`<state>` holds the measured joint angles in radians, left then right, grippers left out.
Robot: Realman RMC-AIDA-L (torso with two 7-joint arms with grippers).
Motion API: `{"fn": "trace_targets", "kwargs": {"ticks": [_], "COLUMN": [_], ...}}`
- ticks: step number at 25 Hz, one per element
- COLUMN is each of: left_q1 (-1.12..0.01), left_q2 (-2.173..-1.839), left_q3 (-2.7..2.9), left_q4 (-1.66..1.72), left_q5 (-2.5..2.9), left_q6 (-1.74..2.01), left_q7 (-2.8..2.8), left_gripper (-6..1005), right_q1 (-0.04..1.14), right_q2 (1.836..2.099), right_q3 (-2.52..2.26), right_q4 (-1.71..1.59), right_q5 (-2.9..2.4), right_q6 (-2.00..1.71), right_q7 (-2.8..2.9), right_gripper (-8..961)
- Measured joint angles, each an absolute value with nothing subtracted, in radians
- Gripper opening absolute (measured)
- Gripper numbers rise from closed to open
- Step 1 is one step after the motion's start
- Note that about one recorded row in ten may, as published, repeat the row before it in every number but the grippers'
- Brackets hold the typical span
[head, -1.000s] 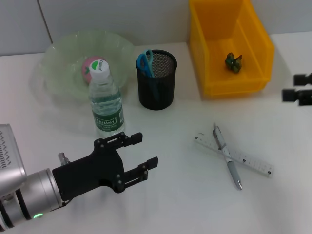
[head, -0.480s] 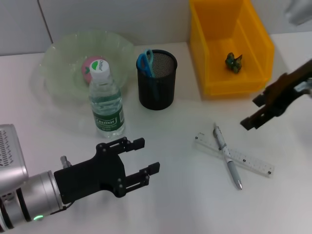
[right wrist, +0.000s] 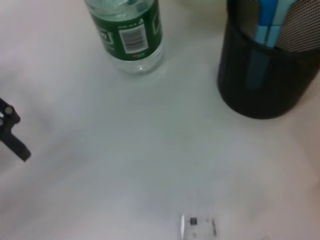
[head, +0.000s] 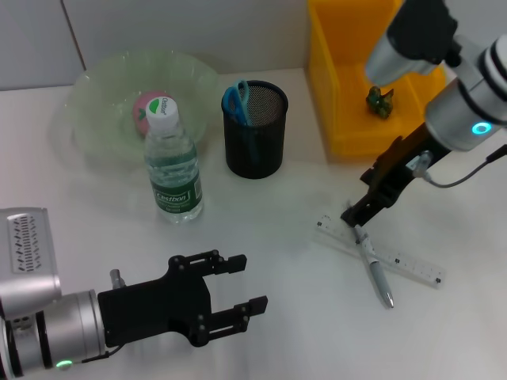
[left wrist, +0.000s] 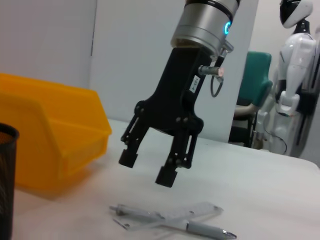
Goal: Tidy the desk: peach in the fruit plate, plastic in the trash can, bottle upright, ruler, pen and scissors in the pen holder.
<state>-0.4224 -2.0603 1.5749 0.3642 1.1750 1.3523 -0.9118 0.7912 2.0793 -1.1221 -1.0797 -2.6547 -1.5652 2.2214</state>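
Where the pen (head: 370, 255) lies crossed over the clear ruler (head: 380, 250) at the lower right of the head view, my right gripper (head: 360, 214) hangs just above their upper ends, its 2 fingers spread apart and holding nothing. From the left wrist view the same gripper (left wrist: 148, 167) shows in mid-frame, fingertips clear of the pen (left wrist: 172, 224) and ruler (left wrist: 172, 218) that rest flat on the white desk (head: 293, 317) beneath.

Up and to the left of them, the black mesh pen holder (head: 255, 130) stands near the top centre with the blue-handled scissors (head: 236, 101) already inside, handles up. Left of the holder, the water bottle (head: 171, 163) stands upright with its white cap on. Behind it, at upper left, the pale green fruit plate (head: 103, 111) holds the pink peach (head: 148, 106), partly hidden by the bottle's cap. At upper right, the yellow bin (head: 370, 75) has a small crumpled piece of green plastic (head: 379, 101) lying in it.

In the right wrist view the bottle's lower half (right wrist: 128, 34) and the pen holder (right wrist: 266, 70) fill the top, with 1 end of the ruler (right wrist: 199, 226) at the bottom edge.

My left gripper (head: 240, 290) sits at the lower left of the head view, above bare desk, jaws released and empty, well apart from everything.
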Motion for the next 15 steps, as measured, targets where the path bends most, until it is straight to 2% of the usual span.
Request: {"fn": "trace_targets", "kwargs": {"ticks": [15], "left_q1": [-0.455], "left_q2": [-2.060], "left_q3": [1.577], "left_q4": [0.361], "left_q5": [1.216], "left_q6": [1.289], "left_q7": [-0.984], "left_gripper": [676], "right_q1": [0.833], "right_q2": [2.082], "right_q3": [-1.227], "right_q4": [-0.932], "right_q5": [-2.602], "right_q6": [-1.437], "right_q7": [2.218], "right_gripper": [748]}}
